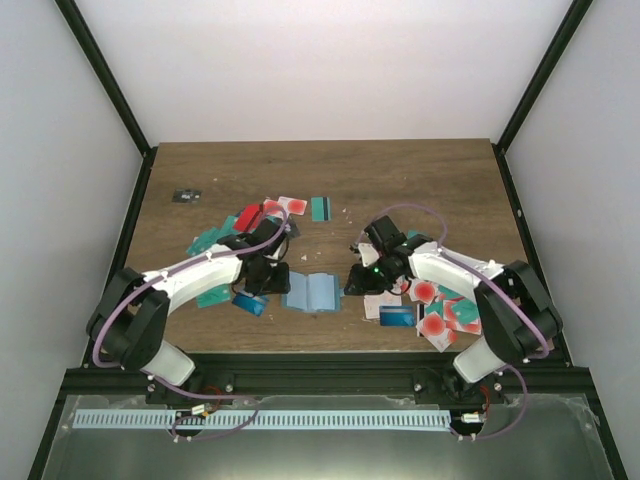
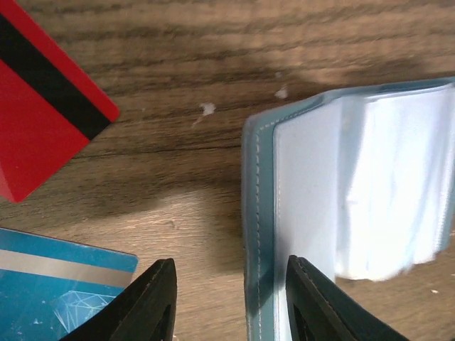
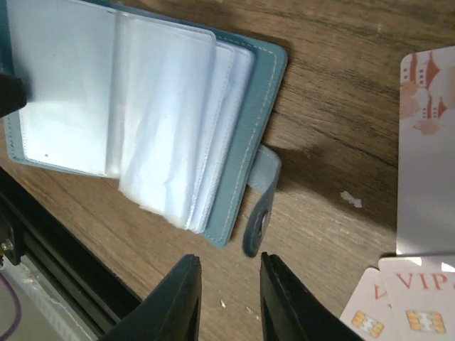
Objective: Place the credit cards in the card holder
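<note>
Two grippers, both low over a wooden table [image 1: 430, 185].

Item: card holder [image 1: 312, 291], teal-blue, lying open between them near the front edge. Its clear pockets are fanned upward, and its strap [image 3: 259, 209] curls up off the wood at its right side.

Item: left gripper [image 2: 231, 309], fingers [image 2: 153, 305] spread and empty. One finger overlaps the holder's left cover edge.

Item: right gripper [image 3: 226, 302], just beside the strap, fingers parted with nothing between them.

Item: credit cards [image 1: 208, 240], loose, in two scatters, one behind the left arm and one around the right arm. A red striped card [image 2: 39, 114] and a teal card [image 2: 57, 288] lie beside the left gripper. White cards [image 3: 419, 305] lie beside the right.
</note>
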